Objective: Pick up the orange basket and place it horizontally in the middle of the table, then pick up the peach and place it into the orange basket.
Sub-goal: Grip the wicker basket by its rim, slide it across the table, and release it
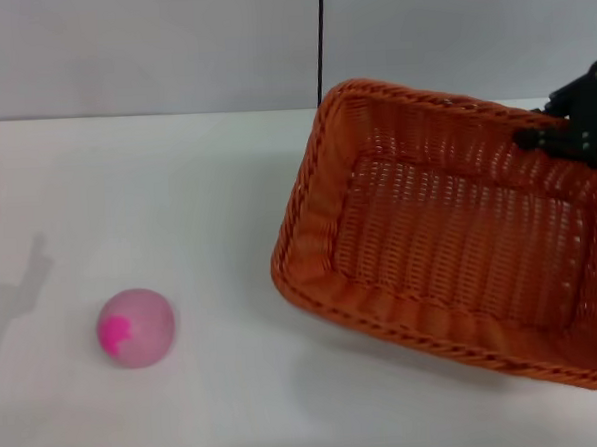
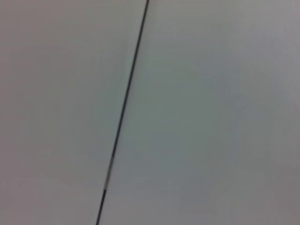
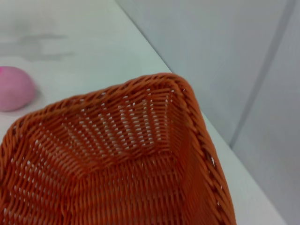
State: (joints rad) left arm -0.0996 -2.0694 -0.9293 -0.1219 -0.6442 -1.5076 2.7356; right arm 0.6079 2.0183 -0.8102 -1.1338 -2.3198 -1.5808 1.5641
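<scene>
The orange basket [image 1: 449, 236] hangs tilted over the right half of the white table [image 1: 177, 190], open side up, casting a shadow below. My right gripper [image 1: 564, 134] is shut on its far right rim. The right wrist view looks into the orange basket [image 3: 122, 159], with none of that arm's fingers showing. The peach [image 1: 136, 327], pale pink with a magenta blotch, lies alone on the table at the front left, well apart from the basket. It also shows beyond the basket's rim as the peach [image 3: 14, 88]. My left gripper is out of view.
A grey wall with a dark vertical seam [image 1: 321, 42] stands just behind the table's far edge. The left wrist view holds only that wall and the seam [image 2: 124, 108]. An arm's shadow [image 1: 22, 288] falls on the table's left side.
</scene>
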